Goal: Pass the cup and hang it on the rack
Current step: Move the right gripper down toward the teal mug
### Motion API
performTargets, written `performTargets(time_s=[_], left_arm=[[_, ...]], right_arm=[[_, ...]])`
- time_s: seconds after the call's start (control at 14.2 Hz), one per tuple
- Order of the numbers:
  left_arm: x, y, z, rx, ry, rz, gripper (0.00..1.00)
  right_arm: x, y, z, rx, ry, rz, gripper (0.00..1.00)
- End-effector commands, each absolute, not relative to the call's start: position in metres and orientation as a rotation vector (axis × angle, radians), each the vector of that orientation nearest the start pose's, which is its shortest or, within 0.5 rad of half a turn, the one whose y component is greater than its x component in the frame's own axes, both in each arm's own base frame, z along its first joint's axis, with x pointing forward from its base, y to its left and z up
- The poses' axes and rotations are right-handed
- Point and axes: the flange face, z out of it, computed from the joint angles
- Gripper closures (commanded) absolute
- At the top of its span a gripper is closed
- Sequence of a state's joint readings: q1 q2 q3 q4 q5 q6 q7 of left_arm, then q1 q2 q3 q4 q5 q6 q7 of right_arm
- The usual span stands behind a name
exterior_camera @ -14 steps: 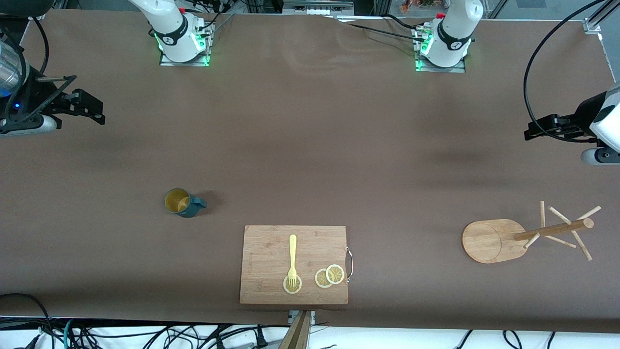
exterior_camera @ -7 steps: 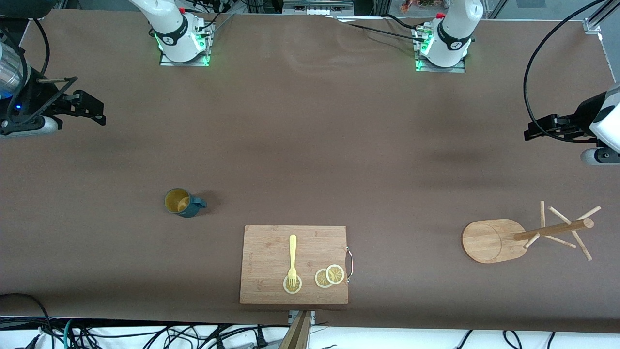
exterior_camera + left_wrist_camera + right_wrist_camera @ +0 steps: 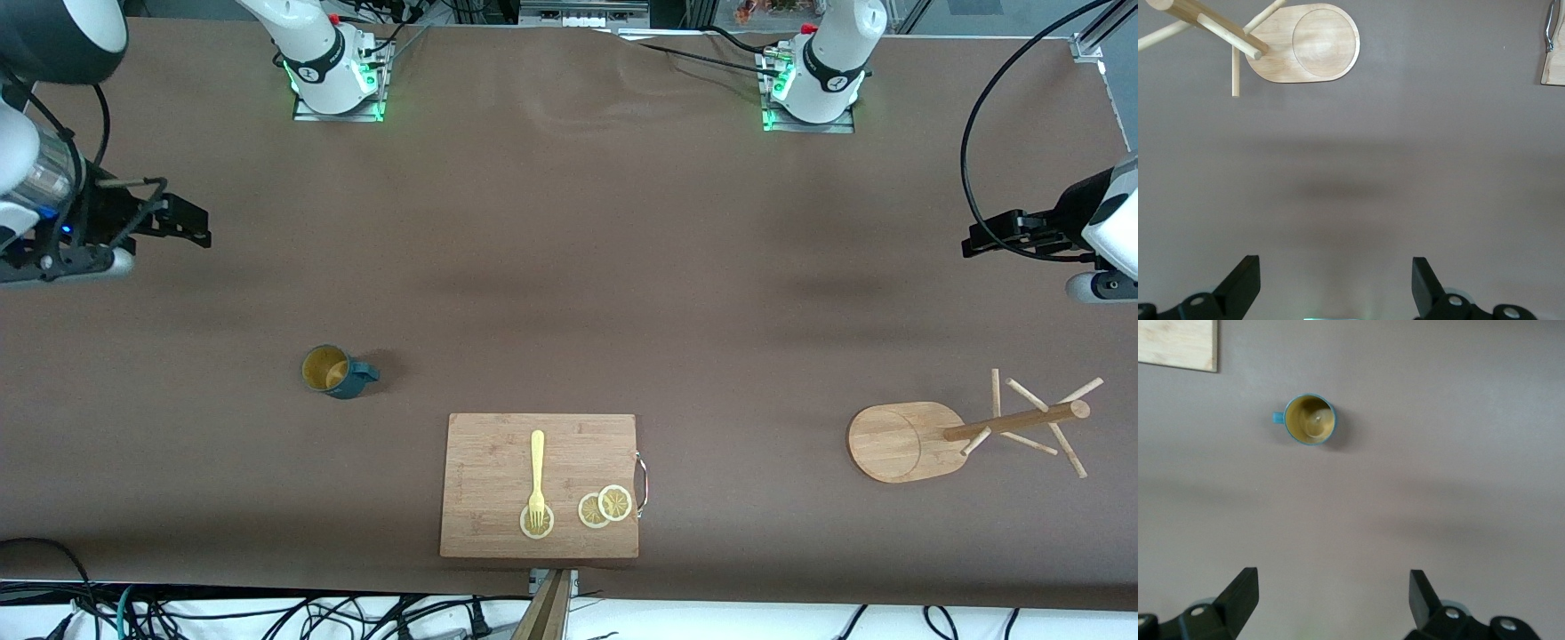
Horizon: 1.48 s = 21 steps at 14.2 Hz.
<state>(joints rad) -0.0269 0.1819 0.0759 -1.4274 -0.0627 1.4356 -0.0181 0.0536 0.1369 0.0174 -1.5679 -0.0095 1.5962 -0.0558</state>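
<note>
Grippers left [image 3: 1331, 293] and right [image 3: 1331, 610] hang spread; cup [image 3: 331, 371] stands upright.

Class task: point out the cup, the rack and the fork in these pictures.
cup [image 3: 325, 368]: front view, on its yellow interior.
rack [image 3: 893, 442]: front view, on its oval base.
fork [image 3: 537, 462]: front view, on its handle.

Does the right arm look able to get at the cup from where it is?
Probably yes. The cup stands upright on bare table with nothing beside or over it, and the right gripper hangs open above the table at its own end.
</note>
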Motion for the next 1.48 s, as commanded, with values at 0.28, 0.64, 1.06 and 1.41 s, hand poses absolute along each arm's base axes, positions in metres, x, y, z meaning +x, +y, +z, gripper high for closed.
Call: performTargets(time_s=[0.28,0.64,1.06,1.41], left_arm=[[0.599,0.019,0.581,-3.185,-0.076,0.259,0.0],[0.599,0.02,0.581,-3.185,-0.079,0.259,0.0],[0.6,0.02,0.577,-3.186,-0.081,0.269,0.0],[0.6,0.021,0.577,-3.187,-0.086,0.269,0.0]], right_arm=[[0.626,0.053,0.503,-3.139,-0.262,0.234,0.0],[0.636,0.046,0.482,-3.134,-0.227,0.254,0.0],[0.663,0.046,0.452,-3.139,-0.224,0.137,0.0],[0.675,0.053,0.419,-3.139,-0.229,0.116,0.0]])
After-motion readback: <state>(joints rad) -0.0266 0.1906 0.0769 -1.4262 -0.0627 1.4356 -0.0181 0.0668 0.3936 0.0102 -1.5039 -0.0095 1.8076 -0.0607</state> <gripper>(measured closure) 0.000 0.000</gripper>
